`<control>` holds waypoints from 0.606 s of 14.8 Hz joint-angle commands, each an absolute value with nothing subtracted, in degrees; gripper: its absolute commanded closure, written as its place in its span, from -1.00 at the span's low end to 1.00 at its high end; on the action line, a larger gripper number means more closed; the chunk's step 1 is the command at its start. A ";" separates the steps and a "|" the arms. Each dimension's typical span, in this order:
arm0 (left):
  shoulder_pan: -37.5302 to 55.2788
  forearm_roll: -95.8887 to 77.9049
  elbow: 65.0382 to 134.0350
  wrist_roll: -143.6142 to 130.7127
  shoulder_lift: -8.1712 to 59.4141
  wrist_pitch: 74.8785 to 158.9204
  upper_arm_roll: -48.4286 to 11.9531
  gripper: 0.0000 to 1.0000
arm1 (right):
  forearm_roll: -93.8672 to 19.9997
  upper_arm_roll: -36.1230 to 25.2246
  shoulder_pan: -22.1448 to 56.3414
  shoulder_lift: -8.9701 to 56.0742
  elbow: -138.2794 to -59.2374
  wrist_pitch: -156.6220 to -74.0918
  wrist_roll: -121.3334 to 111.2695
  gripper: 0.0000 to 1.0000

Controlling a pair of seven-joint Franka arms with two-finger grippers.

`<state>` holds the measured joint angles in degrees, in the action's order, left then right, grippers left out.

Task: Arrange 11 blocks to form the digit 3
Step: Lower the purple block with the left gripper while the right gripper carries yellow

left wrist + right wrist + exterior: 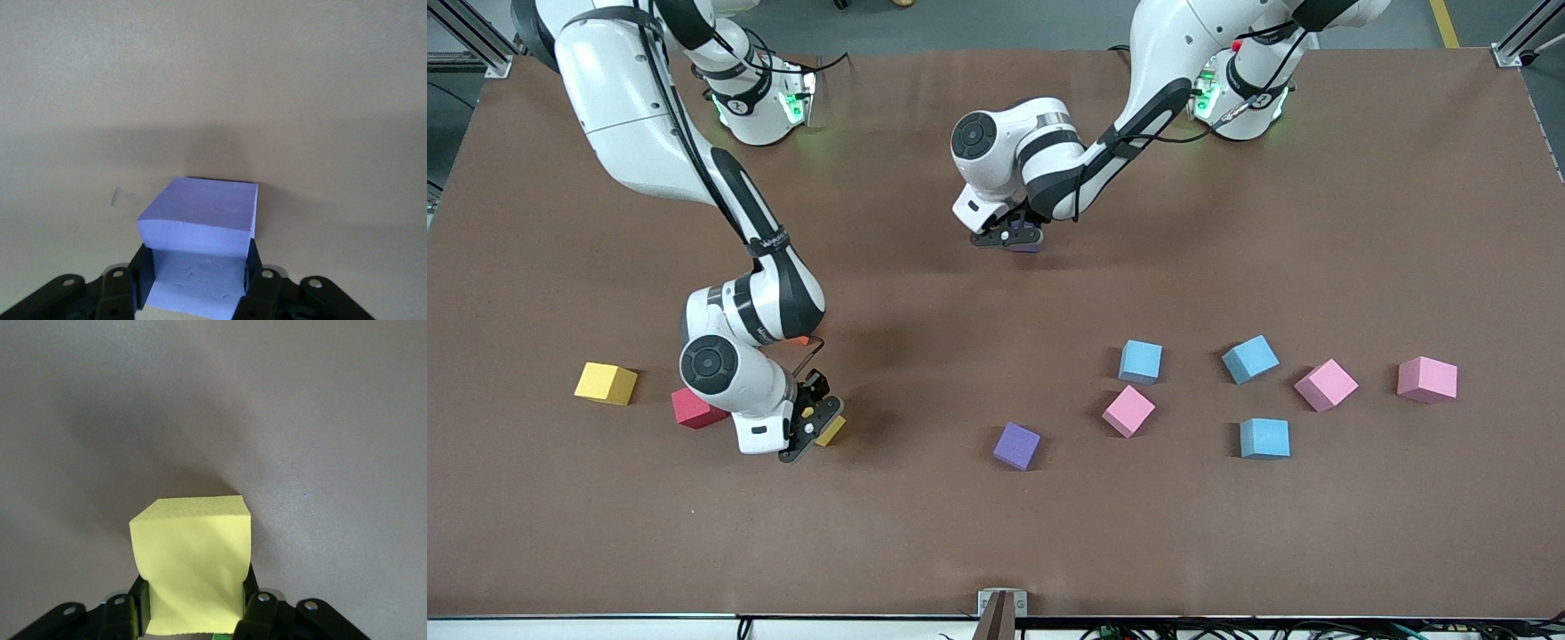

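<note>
Foam being soft, the small purple foam cube (200,220) clamped in the left gripper (1009,236) over bare mid-table, or the small yellow foam cube (193,563) pinched by the right gripper (815,430) low beside a red foam cube (694,409), could squash, twist and land crooked.

Purple block (200,223) clamped between black fingers (257,283), above table (213,80)
</note>
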<state>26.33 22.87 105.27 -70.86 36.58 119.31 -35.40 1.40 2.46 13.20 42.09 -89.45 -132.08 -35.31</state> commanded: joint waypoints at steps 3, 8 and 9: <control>28.12 23.82 100.64 -70.58 39.29 115.67 -35.07 0.40 | 2.29 2.90 12.74 42.19 -88.86 -132.98 -44.88 0.38; 28.13 23.64 100.46 -70.75 39.55 115.58 -34.98 0.36 | 2.02 3.08 12.13 42.01 -87.72 -132.63 -53.87 0.41; 28.13 23.64 100.37 -71.10 39.99 115.58 -34.98 0.34 | 2.02 3.08 12.13 42.01 -87.71 -132.45 -54.92 0.43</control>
